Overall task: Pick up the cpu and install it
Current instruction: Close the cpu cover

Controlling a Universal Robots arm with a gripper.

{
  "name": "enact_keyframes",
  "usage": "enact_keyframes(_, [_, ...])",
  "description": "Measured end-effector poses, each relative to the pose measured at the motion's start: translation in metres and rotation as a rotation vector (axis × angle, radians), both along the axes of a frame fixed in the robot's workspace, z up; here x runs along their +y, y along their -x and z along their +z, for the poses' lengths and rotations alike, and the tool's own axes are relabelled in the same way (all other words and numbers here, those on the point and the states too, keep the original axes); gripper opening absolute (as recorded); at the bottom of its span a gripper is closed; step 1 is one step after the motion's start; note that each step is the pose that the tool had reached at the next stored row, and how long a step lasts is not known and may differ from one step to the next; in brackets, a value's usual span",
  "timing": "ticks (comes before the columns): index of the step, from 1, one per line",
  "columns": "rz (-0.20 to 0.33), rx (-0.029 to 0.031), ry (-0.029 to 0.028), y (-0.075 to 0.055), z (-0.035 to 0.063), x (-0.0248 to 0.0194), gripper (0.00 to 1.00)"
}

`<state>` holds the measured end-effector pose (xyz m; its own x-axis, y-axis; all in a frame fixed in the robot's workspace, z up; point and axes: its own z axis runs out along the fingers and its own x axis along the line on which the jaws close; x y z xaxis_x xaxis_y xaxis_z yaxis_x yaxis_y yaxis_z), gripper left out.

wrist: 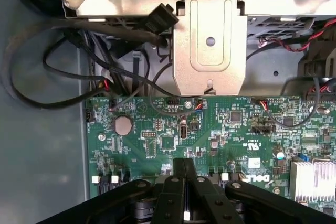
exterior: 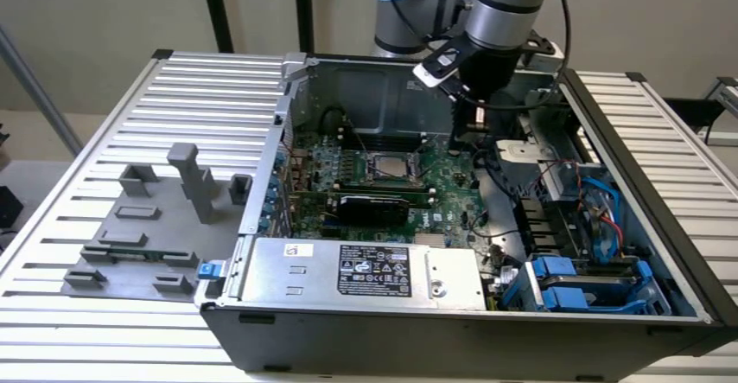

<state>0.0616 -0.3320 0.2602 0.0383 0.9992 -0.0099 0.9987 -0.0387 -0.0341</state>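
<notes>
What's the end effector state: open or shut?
Shut. In the wrist view the end effector has its two black fingers pressed together with no gap, the green motherboard beyond them.

Soft, even light falls from overhead in the exterior view. The pale ribbed aluminium table reads bright, and the tall grey plastic fixture block standing on it throws only a short, faint shadow. Inside the open dark grey steel computer case it is dimmer and the rear wall sits in shade, while the silver labelled power supply box shines pale. In my wrist view the bent silver sheet-metal bracket glares almost white along its upper edges. The green circuit board is evenly lit and crisp. My black gripper, close to the lens, is a dark, slightly soft shape.
</notes>
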Motion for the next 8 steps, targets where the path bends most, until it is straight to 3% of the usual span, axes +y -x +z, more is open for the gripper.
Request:
enact_keyframes(4, [0.000,0.0010,0.0001,0.013,-0.0054,0.0000,0.11])
enact_keyframes(5, [0.000,0.0052,0.0000,0.016,-0.0057,0.0000,0.11])
enact_keyframes(8, [0.000,0.0262,-0.0002,0.025,-0.0057,0.0000,0.11])
